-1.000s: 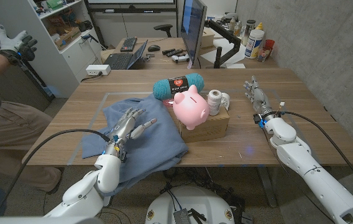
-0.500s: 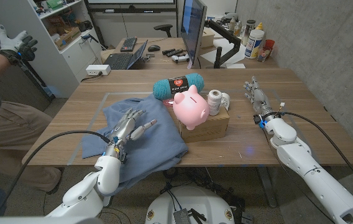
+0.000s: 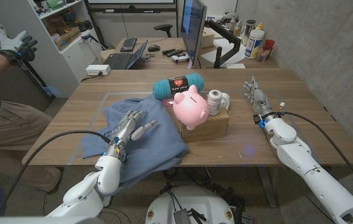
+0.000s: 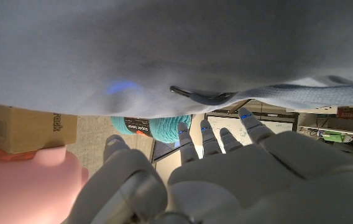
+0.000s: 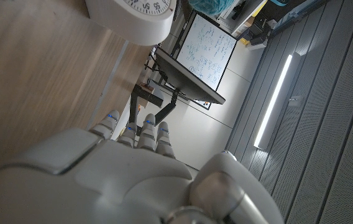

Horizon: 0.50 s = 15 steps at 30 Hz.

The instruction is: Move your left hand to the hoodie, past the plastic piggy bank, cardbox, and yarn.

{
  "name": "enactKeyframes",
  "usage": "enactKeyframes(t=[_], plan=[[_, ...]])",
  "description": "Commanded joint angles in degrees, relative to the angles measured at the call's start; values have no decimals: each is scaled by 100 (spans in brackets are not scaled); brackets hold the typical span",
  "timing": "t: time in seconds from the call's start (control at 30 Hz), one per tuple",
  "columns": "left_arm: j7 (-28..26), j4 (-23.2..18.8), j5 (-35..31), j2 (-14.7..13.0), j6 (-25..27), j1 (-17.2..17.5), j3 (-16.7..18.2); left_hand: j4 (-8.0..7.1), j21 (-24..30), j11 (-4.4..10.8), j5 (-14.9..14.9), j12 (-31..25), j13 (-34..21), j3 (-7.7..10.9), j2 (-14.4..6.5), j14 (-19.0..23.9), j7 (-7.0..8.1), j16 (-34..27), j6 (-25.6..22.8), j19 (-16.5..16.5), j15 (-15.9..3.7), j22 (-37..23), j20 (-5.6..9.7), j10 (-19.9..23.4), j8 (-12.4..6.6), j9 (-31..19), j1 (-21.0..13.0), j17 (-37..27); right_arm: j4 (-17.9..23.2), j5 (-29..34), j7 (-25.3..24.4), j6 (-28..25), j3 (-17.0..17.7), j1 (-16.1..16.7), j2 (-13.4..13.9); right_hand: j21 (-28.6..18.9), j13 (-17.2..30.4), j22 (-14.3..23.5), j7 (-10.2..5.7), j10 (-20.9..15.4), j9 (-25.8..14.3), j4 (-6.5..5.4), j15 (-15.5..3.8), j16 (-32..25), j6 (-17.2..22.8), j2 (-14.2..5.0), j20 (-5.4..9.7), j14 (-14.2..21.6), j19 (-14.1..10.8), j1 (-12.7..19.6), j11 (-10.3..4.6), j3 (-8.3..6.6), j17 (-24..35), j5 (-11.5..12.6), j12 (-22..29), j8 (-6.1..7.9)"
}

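The blue hoodie (image 3: 140,127) lies spread on the wooden table (image 3: 288,81) at its near left part, and everything else is placed from it here. The left hand (image 3: 128,127) is over the hoodie's middle, fingers apart and reaching toward the far right, holding nothing; whether it touches the cloth cannot be told. In the left wrist view the left hand (image 4: 226,168) shows with its fingers (image 4: 204,138) spread just off the grey-blue fabric of the hoodie (image 4: 164,50).

Just to the right of the hoodie stands the cardbox (image 3: 206,124), touching or nearly touching its edge. The pink plastic piggy bank (image 3: 191,106) sits on the box's near left corner, with a pale spool of twine (image 3: 214,98) to its right on the box top. Beyond the hoodie's far right corner lies the teal yarn (image 3: 176,86), close to the piggy bank.

Well to the right of the hoodie, past the box, the right hand (image 3: 256,96) is above the table surface, fingers straight and close together, pointing away, holding nothing.

Far to the left of the hoodie, off the table, a person's gloved hand (image 3: 15,41) is raised.
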<state>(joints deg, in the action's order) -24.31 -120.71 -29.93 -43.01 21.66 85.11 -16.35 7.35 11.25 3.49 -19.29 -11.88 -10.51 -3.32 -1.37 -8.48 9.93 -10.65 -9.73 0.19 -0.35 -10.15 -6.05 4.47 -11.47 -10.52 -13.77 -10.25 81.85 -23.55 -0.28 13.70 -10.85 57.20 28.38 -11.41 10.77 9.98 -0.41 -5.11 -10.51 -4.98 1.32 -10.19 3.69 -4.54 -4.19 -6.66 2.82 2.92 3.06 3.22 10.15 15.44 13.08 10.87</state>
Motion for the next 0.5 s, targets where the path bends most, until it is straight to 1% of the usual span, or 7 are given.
enactKeyframes(t=[0.03,0.5], plan=[[-19,23,-34,-18,-41,-27,-27,11,27,-8,-8,3,-29,-44,13,-3,2,-36,-23,40,19,-13,6,9,-28,-30,-58,-15,1,-18,16,2,-1,16,-12,13,24,34,16,2,-31,12,-5,-27,36,-53,-6,-52,16,-10,42,-11,10,18,6,25],[-1,11,-18,-18,-86,-24,-65,10,24,-5,-10,8,-30,-46,11,-2,3,-34,-24,44,15,-13,5,9,-22,-31,-65,-15,12,-55,51,67,49,77,28,13,24,34,13,0,-31,13,-2,-26,40,-54,-7,-54,14,-9,46,-11,11,17,7,25]])
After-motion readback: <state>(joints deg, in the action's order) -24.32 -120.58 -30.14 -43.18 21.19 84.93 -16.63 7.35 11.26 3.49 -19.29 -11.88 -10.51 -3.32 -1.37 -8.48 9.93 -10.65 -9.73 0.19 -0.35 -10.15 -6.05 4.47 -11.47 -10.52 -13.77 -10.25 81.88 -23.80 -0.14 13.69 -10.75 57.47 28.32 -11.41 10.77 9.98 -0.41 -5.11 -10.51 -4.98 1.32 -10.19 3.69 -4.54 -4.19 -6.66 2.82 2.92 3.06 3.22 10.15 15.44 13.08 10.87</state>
